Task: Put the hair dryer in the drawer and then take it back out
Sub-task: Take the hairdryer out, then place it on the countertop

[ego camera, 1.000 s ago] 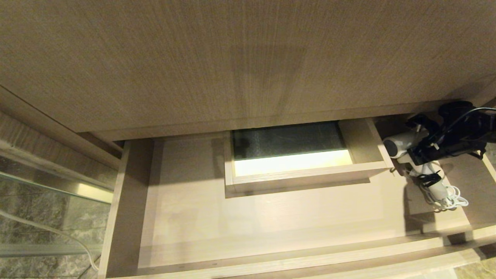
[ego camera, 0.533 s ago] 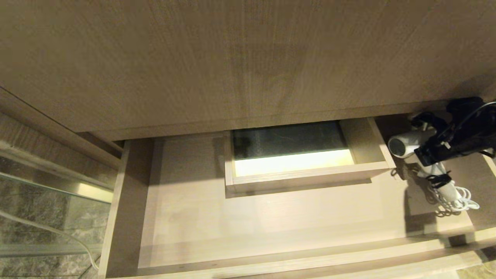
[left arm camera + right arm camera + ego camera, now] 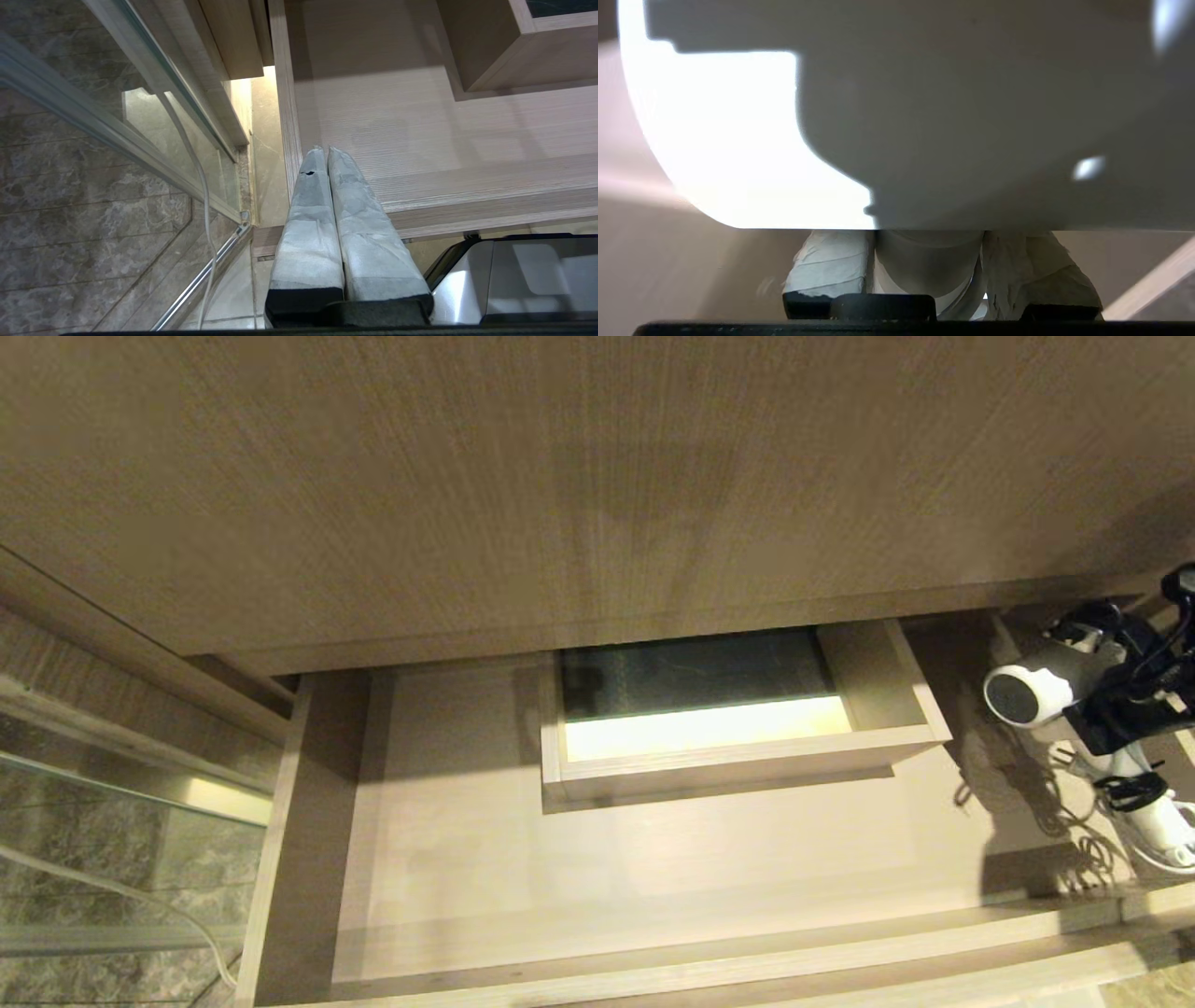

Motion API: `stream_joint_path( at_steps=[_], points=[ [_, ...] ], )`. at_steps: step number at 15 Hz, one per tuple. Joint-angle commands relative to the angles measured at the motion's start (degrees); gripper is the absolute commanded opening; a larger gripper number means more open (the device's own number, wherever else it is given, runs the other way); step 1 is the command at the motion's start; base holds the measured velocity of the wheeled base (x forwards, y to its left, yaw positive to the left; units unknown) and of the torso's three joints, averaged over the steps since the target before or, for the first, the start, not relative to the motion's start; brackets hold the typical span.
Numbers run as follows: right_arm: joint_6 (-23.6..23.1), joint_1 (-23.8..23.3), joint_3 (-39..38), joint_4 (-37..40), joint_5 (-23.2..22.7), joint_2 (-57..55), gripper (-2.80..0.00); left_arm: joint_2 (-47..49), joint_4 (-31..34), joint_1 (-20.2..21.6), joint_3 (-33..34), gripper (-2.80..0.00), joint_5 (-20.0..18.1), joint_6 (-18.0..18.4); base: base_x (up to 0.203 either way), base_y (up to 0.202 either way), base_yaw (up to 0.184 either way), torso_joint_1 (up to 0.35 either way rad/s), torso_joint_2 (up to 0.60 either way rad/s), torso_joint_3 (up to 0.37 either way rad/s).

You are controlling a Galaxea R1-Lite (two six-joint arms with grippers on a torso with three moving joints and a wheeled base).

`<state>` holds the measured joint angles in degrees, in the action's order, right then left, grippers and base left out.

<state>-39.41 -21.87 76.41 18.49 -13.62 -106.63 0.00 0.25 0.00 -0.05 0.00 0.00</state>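
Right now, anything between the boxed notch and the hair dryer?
Head view: bare drawer floor between the notch and the hair dryer, only shadow on it. The right gripper holds the dryer's handle.

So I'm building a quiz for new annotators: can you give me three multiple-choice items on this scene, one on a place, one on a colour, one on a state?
1. Where is the hair dryer?
A. at the open drawer's right end
B. at its left end
C. in the boxed notch

2. What colour is the dryer's round end?
A. red
B. dark grey
C. yellow

3. What state is the right gripper in?
A. wide open, empty
B. out of view
C. shut on the dryer

Answers: 1 A, the head view shows it at the right edge. 2 B, the round face looks dark grey. 3 C, in the right wrist view its fingers flank the white handle.
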Motion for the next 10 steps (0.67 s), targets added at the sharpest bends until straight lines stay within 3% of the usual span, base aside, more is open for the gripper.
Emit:
stream_joint_path(
  at_steps=[1,5,10],
  points=[
    [-1.7,-0.9,-4.1,1.0,0.1,5.6,-2.8,-0.1,0.0,0.0,0.0,-2.8,0.0,0.0,0.0,0.0,0.0,0.0,0.0,0.0],
    [-6.2,-2.7,-9.4,4.7,0.4,12.1,-2.8,-0.1,0.0,0.0,0.0,-2.8,0.0,0.0,0.0,0.0,0.0,0.0,0.0,0.0],
    [-6.2,-3.0,-16.3,3.5,0.4,25.5,-2.8,-0.1,0.0,0.0,0.0,-2.8,0.0,0.0,0.0,0.0,0.0,0.0,0.0,0.0]
  ],
)
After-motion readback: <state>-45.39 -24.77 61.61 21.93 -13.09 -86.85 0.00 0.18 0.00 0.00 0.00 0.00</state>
